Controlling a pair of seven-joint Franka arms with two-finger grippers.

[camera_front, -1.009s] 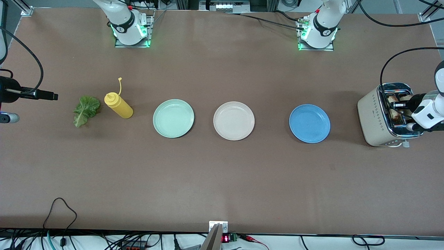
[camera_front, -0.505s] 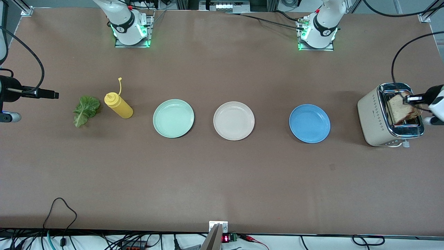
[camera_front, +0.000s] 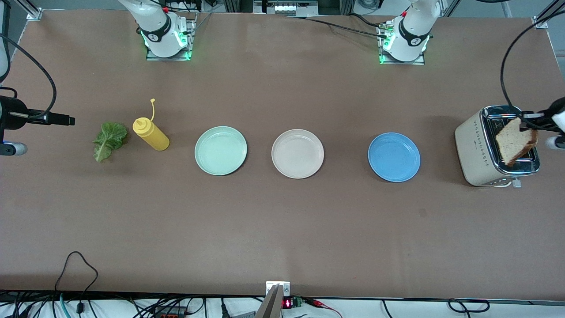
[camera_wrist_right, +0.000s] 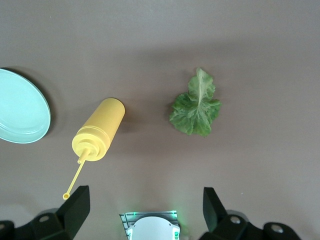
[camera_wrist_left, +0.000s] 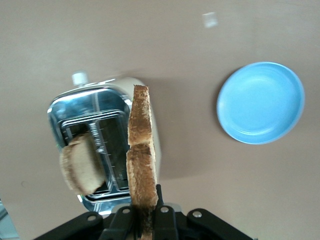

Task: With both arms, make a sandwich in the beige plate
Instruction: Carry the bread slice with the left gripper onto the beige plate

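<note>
Over the brown table's toaster [camera_front: 483, 148], left gripper [camera_front: 526, 119] jaws clamp a bread slice [camera_front: 514, 140]; right gripper [camera_wrist_right: 145, 205] jaws wide.

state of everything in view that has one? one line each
left gripper: shut on bread slice, over the toaster
bread slice: held in the air, clear of the slot
second bread slice: sitting in toaster slot
toaster: upright
right gripper: open, waiting over lettuce leaf and bottle
lettuce leaf: flat on table
yellow squeeze bottle: upright, cap open
beige plate: empty
mint green plate: empty
blue plate: empty
</note>
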